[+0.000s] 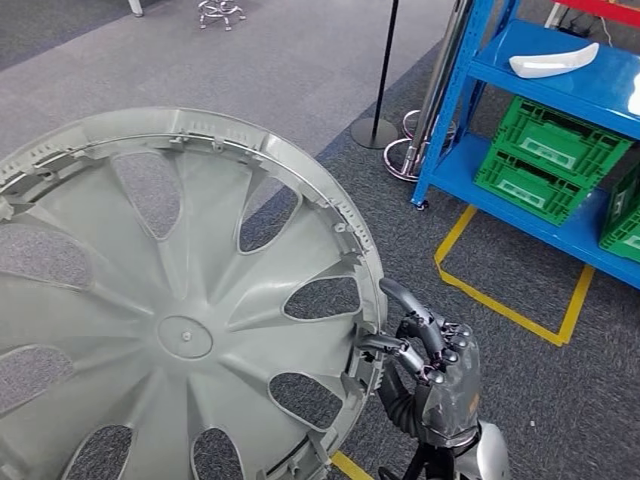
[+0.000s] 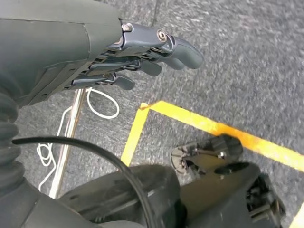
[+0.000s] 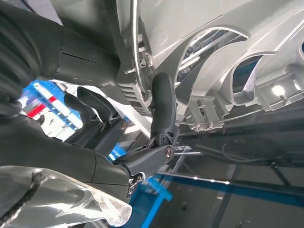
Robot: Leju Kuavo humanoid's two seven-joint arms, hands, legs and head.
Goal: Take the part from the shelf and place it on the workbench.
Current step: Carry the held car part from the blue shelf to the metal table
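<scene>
The grey wheel cover (image 1: 181, 320) is cut off by the left and bottom edges of the head view, so its far rim and any support on that side cannot be seen. Part of the right hand (image 1: 434, 375) is hidden behind the cover's rim, and its wrist is cropped at the bottom edge. The blue shelf (image 1: 562, 85) is cut off at the top and right edges, and the white part (image 1: 553, 63) on it is too small for its type to be told.
</scene>
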